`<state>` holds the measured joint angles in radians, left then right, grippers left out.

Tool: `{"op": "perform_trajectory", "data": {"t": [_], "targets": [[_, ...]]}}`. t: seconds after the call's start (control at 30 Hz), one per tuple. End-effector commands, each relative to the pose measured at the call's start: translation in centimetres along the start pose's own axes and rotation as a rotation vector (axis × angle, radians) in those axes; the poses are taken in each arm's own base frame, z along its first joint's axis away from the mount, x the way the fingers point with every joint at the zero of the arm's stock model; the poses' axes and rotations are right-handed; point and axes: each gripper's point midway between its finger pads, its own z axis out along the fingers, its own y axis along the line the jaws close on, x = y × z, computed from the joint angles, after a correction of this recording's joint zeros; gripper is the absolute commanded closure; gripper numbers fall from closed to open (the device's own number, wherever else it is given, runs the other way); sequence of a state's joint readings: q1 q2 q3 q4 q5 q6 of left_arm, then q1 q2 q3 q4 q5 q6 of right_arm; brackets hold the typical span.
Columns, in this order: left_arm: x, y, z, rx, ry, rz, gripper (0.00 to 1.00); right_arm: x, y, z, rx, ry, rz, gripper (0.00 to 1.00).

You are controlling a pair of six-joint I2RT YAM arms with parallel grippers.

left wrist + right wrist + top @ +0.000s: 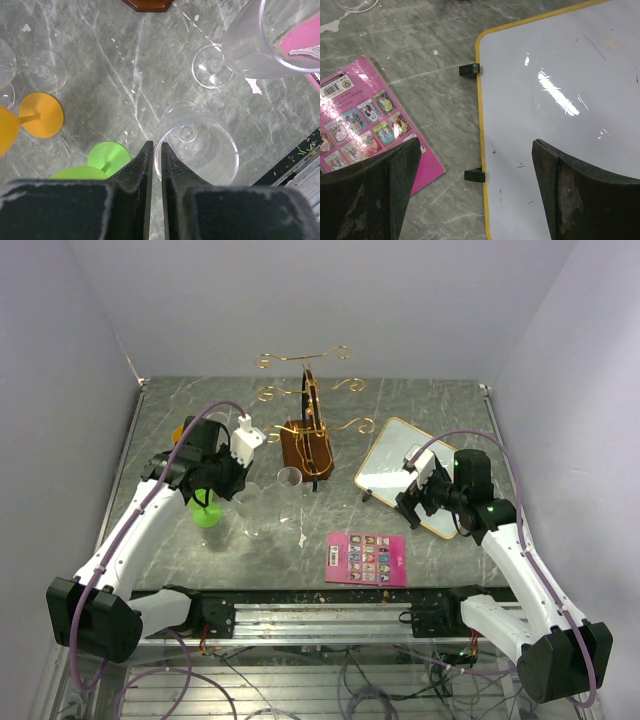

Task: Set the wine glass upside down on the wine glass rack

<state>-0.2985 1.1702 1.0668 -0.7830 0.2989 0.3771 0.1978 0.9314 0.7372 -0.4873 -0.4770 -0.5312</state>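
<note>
An upright clear wine glass (200,145) stands on the grey table, seen from above in the left wrist view. My left gripper (156,147) is shut on its near-left rim, with the thin glass wall between the two black fingers. From overhead, that gripper (228,483) sits just left of the glass (252,508). The wine glass rack (310,390) is gold wire with scroll arms on a brown block (305,447), behind the glass; its base corner (147,4) shows. My right gripper (412,502) is open over the whiteboard's left edge, its fingers (375,190) holding nothing.
Another clear glass (270,40) stands close on the right, and a third (46,71) on the left. An orange glass (41,115) and a green glass (109,157) stand to the left of the left gripper. A yellow-edged whiteboard (400,470) and a pink booklet (367,558) lie to the right.
</note>
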Motion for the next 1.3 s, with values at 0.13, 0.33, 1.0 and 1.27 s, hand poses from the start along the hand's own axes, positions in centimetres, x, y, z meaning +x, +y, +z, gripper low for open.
{"op": "perform_trajectory", "data": {"t": [0.13,0.33,1.0,1.27], "targets": [[-1.0,-0.6,-1.0,0.027,-0.013,0.059,0.93,0.4,-0.5,0.2,0.031,0.006,0.005,0.09],[-1.7,-2.4,-3.3,0.119,-0.022,0.128,0.93,0.6,-0.5,0.2,0.024,0.006,0.017,0.09],[-6.2,-5.2,-15.5,0.115,-0.173,0.362,0.93,-2.3,-2.1,-1.9,0.071,-0.024,0.008,0.08],[-11.9,-6.4,-21.6,0.053,-0.428,0.427,0.93,-10.0,-2.0,-4.2,-0.025,-0.16,0.02,0.07]]}}
